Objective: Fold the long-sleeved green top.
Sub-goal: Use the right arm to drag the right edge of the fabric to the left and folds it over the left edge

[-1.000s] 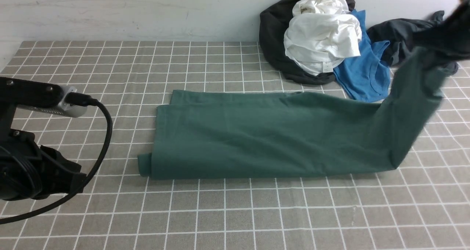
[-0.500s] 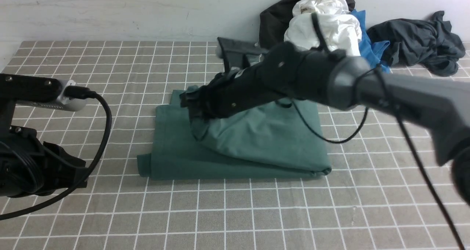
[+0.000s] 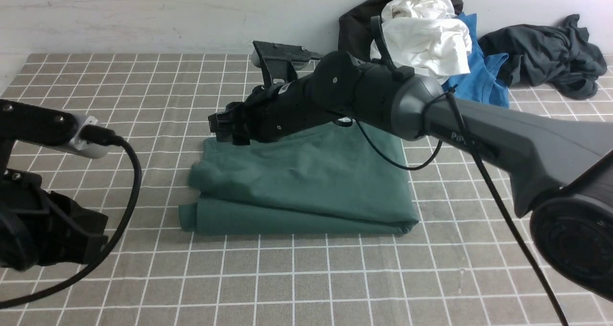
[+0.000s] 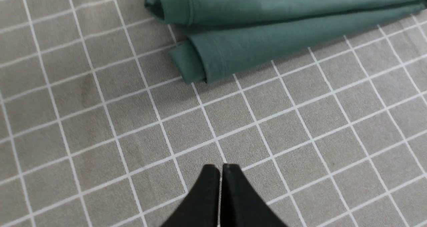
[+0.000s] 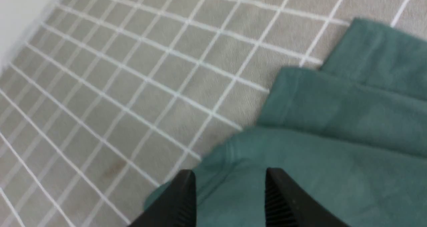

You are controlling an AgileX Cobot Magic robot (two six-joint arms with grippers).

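The green long-sleeved top (image 3: 306, 187) lies folded mid-table (image 3: 335, 278), its far edge hidden behind the right arm (image 3: 383, 101). The right fingers (image 5: 183, 197) stand wide just above the cloth, gripping nothing. The left fingers (image 4: 208, 193) are pressed together over bare table nearby, their bases cut off.

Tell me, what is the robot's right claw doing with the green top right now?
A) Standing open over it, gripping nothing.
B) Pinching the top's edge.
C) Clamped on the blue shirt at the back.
A: in the right wrist view the right gripper has its jaws apart, and the green top lies loose on the checked cloth beneath them, with none of it pinched between.
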